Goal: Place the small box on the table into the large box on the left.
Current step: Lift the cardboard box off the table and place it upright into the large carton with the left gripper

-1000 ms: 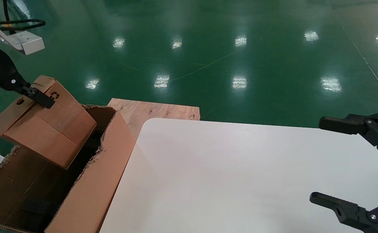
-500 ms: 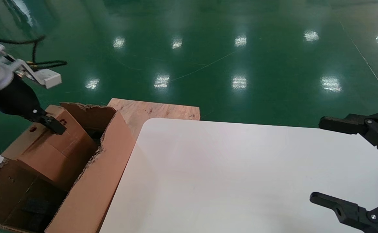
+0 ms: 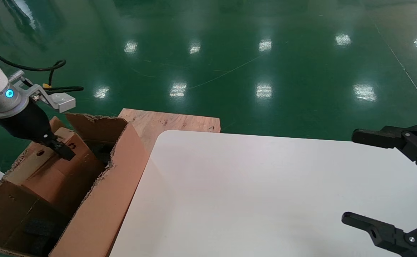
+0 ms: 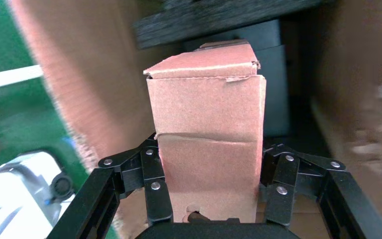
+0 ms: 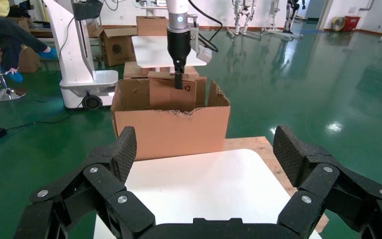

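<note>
The small box (image 3: 60, 171), plain brown with a round hole and a recycling mark, sits tilted and partly down inside the large box (image 3: 101, 210), a torn-rimmed carton left of the table (image 3: 247, 200). My left gripper (image 3: 60, 150) is shut on the small box's upper end. In the left wrist view the fingers (image 4: 154, 184) press both sides of the small box (image 4: 206, 114), with black foam (image 4: 219, 20) below it. My right gripper (image 3: 349, 176) is open and empty over the table's right side. The right wrist view shows the large box (image 5: 171, 132) with the small box (image 5: 166, 94) in it.
A brown plywood board (image 3: 169, 123) lies behind the table's far left corner, beside the carton. Black foam blocks (image 3: 36, 228) lie at the carton's near end. Green floor surrounds everything. Another robot base (image 5: 84, 74) and more cartons stand beyond the carton.
My left gripper has moved down with the small box, from above the carton's rim to inside it. The right arm has not moved.
</note>
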